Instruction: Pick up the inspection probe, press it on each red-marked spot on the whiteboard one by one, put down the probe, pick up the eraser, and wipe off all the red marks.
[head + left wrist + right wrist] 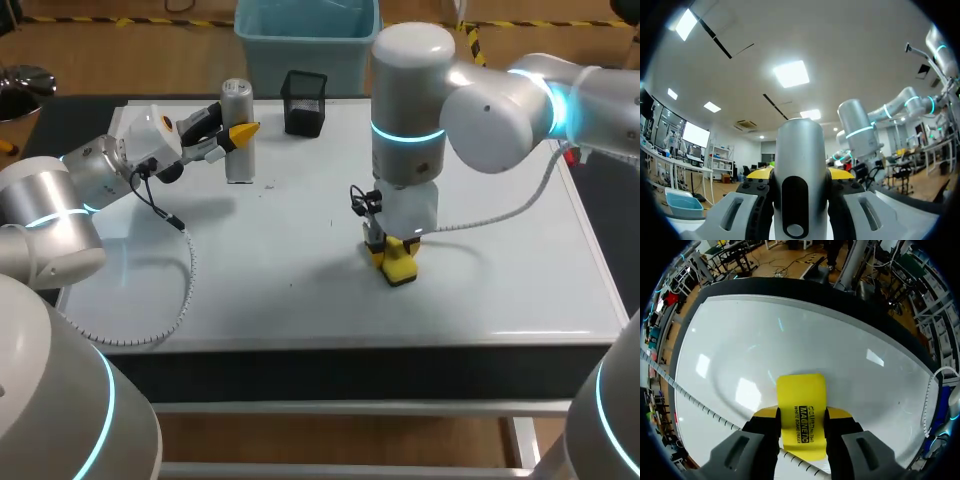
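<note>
White glossy whiteboard (500,270) showed no red marks; wiping was still going on. Right gripper (801,424) clamped yellow block eraser (800,390); left gripper (799,176) clasped silver cylindrical probe (800,145).

Whiteboard (300,250) covers table (300,365); black mesh cup (304,102) at far edge; yellow eraser (400,265) on board near middle.

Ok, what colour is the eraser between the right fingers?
The eraser is yellow, clearest in the right wrist view.

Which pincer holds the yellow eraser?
The right pincer, with the eraser down on the whiteboard; the left pincer grips the upright silver probe instead.
</note>
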Controlling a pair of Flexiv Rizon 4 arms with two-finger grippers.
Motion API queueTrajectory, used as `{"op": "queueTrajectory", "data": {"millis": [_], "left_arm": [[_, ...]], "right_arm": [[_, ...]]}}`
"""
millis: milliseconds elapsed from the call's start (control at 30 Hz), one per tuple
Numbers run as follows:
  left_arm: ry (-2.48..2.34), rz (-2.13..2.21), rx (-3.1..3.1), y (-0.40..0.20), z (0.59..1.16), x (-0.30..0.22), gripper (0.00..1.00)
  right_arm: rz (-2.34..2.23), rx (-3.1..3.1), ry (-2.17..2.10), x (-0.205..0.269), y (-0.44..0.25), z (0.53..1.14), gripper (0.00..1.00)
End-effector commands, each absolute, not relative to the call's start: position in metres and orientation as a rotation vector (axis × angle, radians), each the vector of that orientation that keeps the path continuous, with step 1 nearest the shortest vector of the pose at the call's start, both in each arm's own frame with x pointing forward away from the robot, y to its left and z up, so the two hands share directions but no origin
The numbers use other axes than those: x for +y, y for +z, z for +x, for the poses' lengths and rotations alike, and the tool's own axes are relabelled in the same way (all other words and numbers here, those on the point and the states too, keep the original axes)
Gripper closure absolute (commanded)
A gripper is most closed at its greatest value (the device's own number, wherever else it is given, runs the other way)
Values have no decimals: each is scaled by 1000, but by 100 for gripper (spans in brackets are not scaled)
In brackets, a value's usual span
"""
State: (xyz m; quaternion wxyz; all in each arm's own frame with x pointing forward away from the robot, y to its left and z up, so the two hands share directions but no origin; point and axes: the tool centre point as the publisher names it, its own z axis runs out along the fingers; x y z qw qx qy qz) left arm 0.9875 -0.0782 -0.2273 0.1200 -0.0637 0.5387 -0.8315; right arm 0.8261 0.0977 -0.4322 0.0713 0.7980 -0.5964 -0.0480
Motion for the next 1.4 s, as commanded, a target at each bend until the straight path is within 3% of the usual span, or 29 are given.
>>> {"op": "queueTrajectory", "data": {"millis": [33, 567, 867, 1400], "left_arm": [[-2431, -185, 1574, -226, 988, -78, 100], [-2431, -185, 1574, -226, 988, -78, 100], [-2431, -185, 1574, -226, 988, -78, 100], [-2431, -185, 1574, -226, 988, -78, 100]], "right_arm": [[2389, -1809, -148, 85, -439, 834, 100], [2293, -2056, -133, 65, -407, 844, 100], [2349, -2092, -121, 94, -371, 841, 100], [2263, -2207, -178, 133, -402, 835, 100]]}}
